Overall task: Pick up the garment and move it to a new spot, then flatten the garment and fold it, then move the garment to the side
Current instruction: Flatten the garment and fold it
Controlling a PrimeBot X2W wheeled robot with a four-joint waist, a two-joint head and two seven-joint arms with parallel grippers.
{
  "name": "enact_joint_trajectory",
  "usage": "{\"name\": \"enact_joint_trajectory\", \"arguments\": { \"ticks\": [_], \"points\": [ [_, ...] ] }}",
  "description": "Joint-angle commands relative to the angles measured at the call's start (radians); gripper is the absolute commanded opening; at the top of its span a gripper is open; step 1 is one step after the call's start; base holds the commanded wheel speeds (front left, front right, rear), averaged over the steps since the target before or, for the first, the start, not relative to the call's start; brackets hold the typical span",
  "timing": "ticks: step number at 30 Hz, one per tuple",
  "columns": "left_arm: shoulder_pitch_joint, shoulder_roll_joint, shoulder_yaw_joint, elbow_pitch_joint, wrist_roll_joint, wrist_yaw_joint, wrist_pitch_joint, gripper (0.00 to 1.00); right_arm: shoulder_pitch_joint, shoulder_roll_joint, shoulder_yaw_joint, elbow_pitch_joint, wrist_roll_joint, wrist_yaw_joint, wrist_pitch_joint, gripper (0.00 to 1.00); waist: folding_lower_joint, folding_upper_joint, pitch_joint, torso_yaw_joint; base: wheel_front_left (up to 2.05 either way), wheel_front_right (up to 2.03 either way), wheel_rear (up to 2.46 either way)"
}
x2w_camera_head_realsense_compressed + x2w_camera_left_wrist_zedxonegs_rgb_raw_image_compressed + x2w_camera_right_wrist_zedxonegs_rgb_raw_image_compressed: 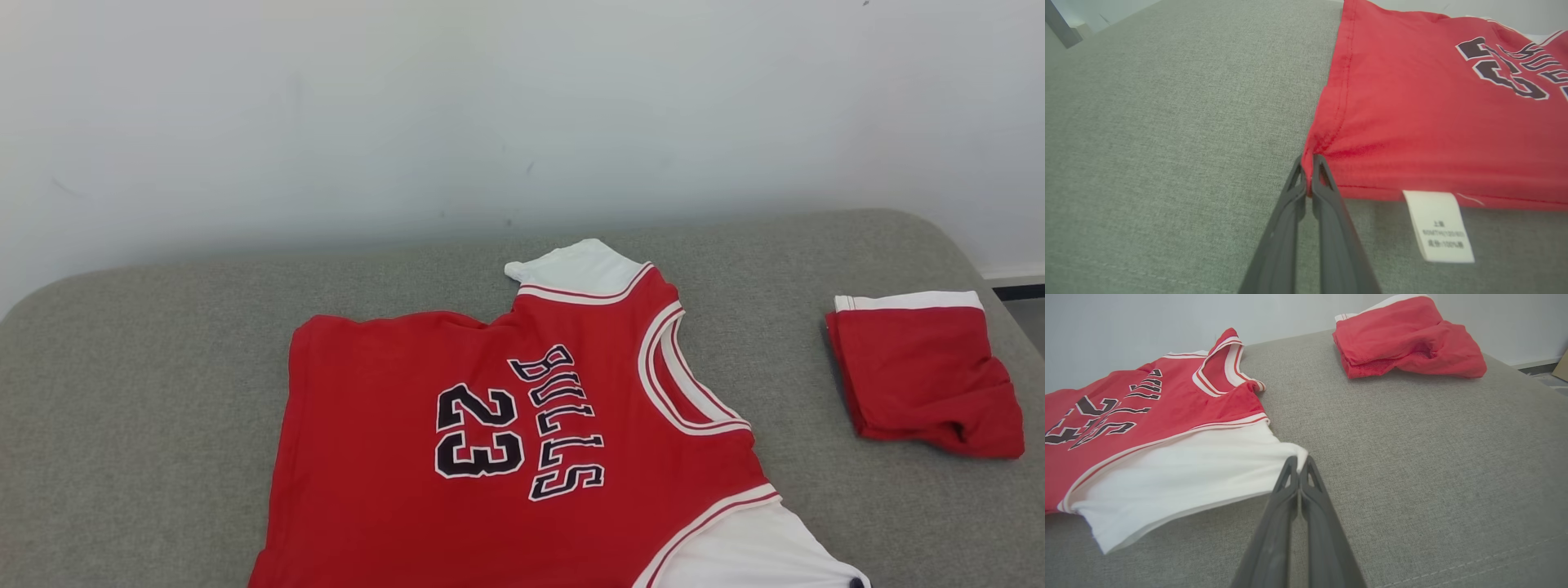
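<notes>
Left gripper [1309, 162] was pinched shut on the jersey's [1433, 122] hem corner; right gripper [1299, 462] sat closed at its white sleeve [1180, 473] tip, hold uncertain. Jersey lay spread on the grey upholstery [147, 367], probably light, limp and slippery; corners suited gripping.

L fingers [1327, 212] pinched shut, R fingers [1274, 522] shut

Red jersey [367, 457], white sleeves [588, 269], black white-edged lettering [478, 433]. Red folded garment [922, 376], white band [906, 301]. Grey woven cushion [122, 392].
</notes>
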Motion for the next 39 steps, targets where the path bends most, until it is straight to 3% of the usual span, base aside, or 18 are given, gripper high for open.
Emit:
{"name": "enact_joint_trajectory", "arguments": {
  "ticks": [1,17,39],
  "points": [
    [0.012,0.007,0.005,0.003,0.003,0.001,-0.003,0.0,0.011,0.0,-0.004,-0.003,-0.01,-0.005,0.0,0.0,0.0001,0.0,-0.004,-0.002,0.0,0.0,0.0],
    [-0.061,0.006,0.005,-0.106,0.03,-0.029,-0.003,0.0,-0.1,-0.024,0.023,-0.143,0.011,-0.004,0.0,0.0,0.0001,0.0,0.057,0.021,0.0,0.0,0.0],
    [-0.344,0.005,-0.04,-0.017,0.043,-0.025,-0.003,0.0,-0.534,-0.106,0.08,0.146,-0.044,-0.004,0.0,0.0,0.0001,0.0,0.246,0.079,0.0,0.0,0.0]
  ]
}}
